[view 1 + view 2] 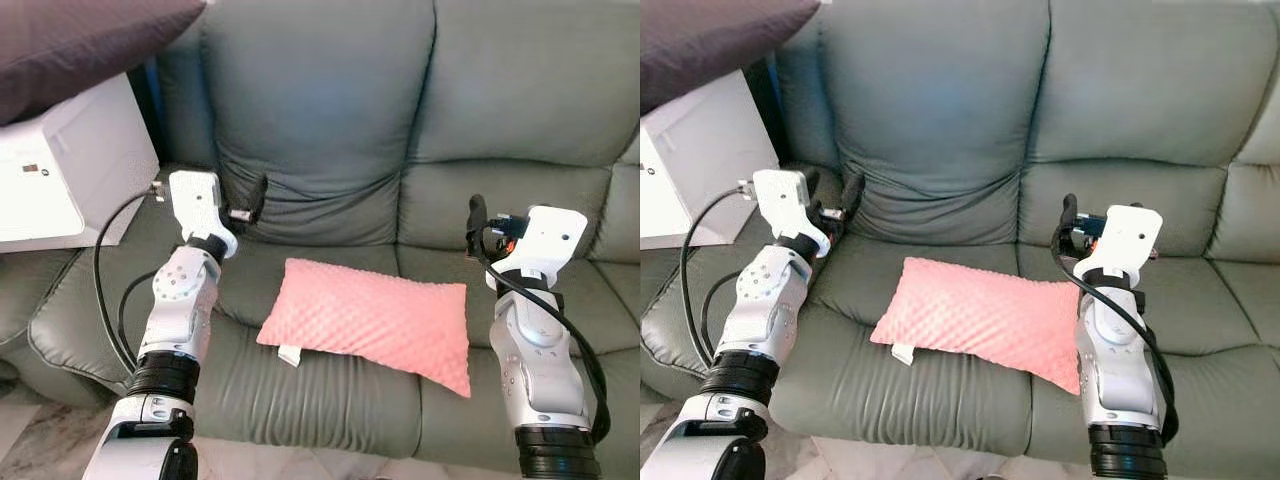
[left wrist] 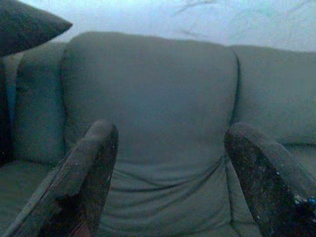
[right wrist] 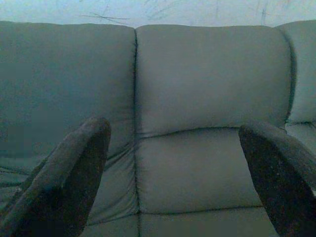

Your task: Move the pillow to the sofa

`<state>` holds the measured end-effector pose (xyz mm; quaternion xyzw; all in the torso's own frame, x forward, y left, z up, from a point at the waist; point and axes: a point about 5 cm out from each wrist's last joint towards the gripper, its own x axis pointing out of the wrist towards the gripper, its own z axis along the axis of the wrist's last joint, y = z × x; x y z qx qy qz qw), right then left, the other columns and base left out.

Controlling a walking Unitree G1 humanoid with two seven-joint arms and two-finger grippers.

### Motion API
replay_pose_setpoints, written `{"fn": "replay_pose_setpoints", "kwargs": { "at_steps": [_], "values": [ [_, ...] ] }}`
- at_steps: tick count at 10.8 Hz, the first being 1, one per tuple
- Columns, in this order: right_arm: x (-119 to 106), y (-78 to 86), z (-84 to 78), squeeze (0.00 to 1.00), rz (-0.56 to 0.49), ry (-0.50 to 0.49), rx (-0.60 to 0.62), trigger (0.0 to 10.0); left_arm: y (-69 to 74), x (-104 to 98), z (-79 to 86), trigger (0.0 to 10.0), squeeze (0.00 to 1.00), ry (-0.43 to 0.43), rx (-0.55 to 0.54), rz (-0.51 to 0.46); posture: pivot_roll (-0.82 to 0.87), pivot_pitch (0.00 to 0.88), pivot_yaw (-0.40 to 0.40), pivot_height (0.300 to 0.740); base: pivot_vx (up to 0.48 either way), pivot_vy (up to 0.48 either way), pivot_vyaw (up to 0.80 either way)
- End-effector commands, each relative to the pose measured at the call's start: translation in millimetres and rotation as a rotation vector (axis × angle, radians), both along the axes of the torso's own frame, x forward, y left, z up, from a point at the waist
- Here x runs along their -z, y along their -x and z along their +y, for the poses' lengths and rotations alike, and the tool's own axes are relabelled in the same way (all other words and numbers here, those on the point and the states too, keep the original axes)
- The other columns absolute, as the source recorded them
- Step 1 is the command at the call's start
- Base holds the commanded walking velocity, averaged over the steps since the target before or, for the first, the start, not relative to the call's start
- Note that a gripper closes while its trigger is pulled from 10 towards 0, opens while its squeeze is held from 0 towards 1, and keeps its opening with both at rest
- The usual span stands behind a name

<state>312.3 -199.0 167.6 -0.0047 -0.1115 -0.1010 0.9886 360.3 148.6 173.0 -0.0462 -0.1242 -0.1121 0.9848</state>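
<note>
While both silver arms were raised in front of the robot, neither was holding anything. The left gripper point(image 1: 833, 200) stood with its two long black fingers spread wide, well in front of the sofa's left back cushion and to the left of the pillow; in its wrist view the fingers point(image 2: 84, 173) framed nothing but grey upholstery. The right gripper point(image 3: 173, 168) was likewise spread wide and empty, held above the seat near the pillow's right end, its fingers point(image 3: 69, 173) pointing at the backrest.

Between the two arms lay the pink, dimpled, rectangular fabric pillow point(image 1: 375, 318), flat on the seat of the grey-green leather sofa point(image 1: 330, 120), angled a little, with its near right corner nearest the front edge of the seat. A small white tag stuck out at its near left corner. Neither gripper touched it.

To my eye the pillow looked light and soft, the sort that would sag and fold if lifted by one corner. Its nubbly fabric should give the fingers fair purchase. A pinch on each short end, or one deep bite across a long edge, seemed the surest hold. As it rested on the sofa, the job looked done.

Off to the left stood a white box-like unit point(image 1: 60, 170) with a dark purple cushion point(image 1: 80, 40) on top.
</note>
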Motion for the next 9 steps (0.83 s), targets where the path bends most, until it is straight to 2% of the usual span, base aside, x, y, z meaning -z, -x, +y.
{"fn": "replay_pose_setpoints", "kwargs": {
  "at_steps": [1,3,4,5,7,9],
  "values": [
    [-6.1,3.9,0.4,0.00,-0.024,0.002,0.008,10.0,3.5,-2.9,-0.8,10.0,0.00,-0.011,-0.014,-0.022,-0.11,0.000,0.016,0.740,0.000,0.000,0.00],
    [-11.2,9.8,2.6,0.00,-0.043,0.020,0.005,10.0,10.4,2.6,4.3,10.0,0.00,-0.010,-0.033,-0.012,-0.12,0.000,0.005,0.740,0.000,0.000,0.00],
    [-11.1,12.8,2.0,0.00,-0.044,0.033,0.004,10.0,18.5,11.8,12.0,10.0,0.00,-0.041,-0.061,0.000,-0.12,0.000,0.006,0.740,0.000,0.000,0.00],
    [-7.2,14.0,2.8,0.00,-0.028,0.029,0.000,10.0,22.7,20.2,16.8,10.0,0.00,-0.032,-0.084,0.041,-0.12,0.000,0.007,0.740,0.000,0.000,0.00],
    [-2.4,15.9,7.9,0.00,-0.003,0.025,-0.018,10.0,28.0,25.6,14.3,10.0,0.00,-0.061,-0.045,0.072,-0.11,0.000,0.020,0.740,0.000,0.000,0.00],
    [-4.2,19.1,3.6,0.00,-0.004,0.019,0.010,10.0,26.2,21.5,14.2,10.0,0.00,0.009,-0.099,0.085,-0.13,0.000,0.028,0.740,0.000,0.000,0.00]
  ]
}}
